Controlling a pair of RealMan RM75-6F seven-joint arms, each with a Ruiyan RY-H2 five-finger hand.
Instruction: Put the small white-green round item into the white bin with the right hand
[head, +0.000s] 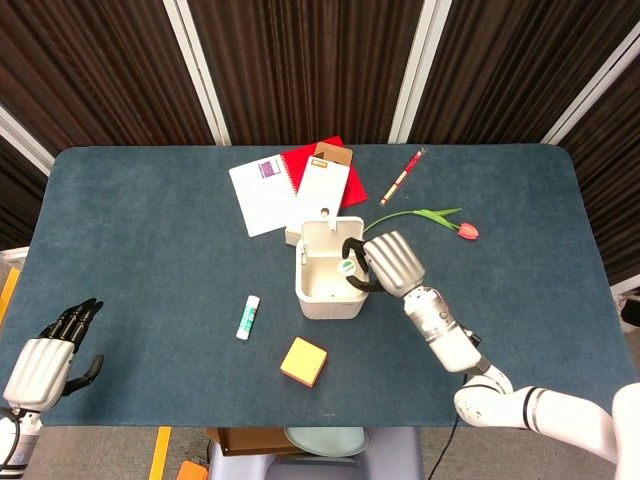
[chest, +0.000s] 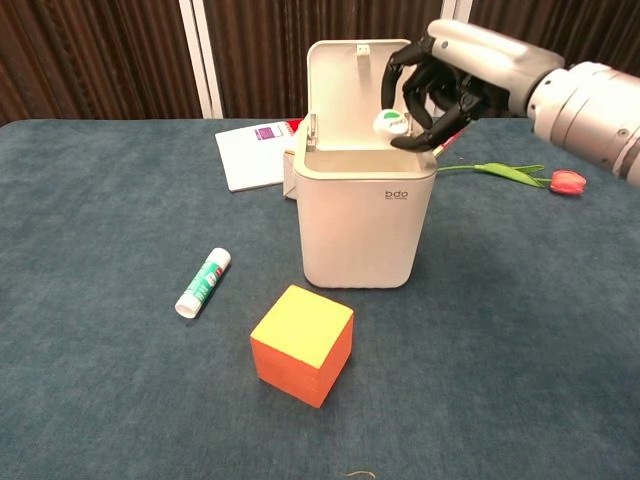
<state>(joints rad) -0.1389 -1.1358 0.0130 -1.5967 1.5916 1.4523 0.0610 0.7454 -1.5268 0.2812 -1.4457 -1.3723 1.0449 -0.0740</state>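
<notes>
The small white-green round item (chest: 391, 123) (head: 346, 266) is pinched in my right hand (chest: 435, 88) (head: 378, 262), which hovers over the right side of the white bin's (chest: 362, 225) (head: 331, 298) open mouth. The bin stands mid-table with its lid (chest: 361, 93) tipped up at the back. The item hangs just above the rim, inside the opening's outline. My left hand (head: 45, 358) rests near the table's front left corner, holding nothing, fingers apart; the chest view does not show it.
An orange-yellow block (chest: 302, 344) (head: 304, 361) sits in front of the bin, a glue stick (chest: 203, 282) (head: 248, 317) to its left. Notebooks (head: 295, 184), a red pen (head: 403, 175) and a tulip (head: 440, 220) (chest: 540, 176) lie behind and to the right.
</notes>
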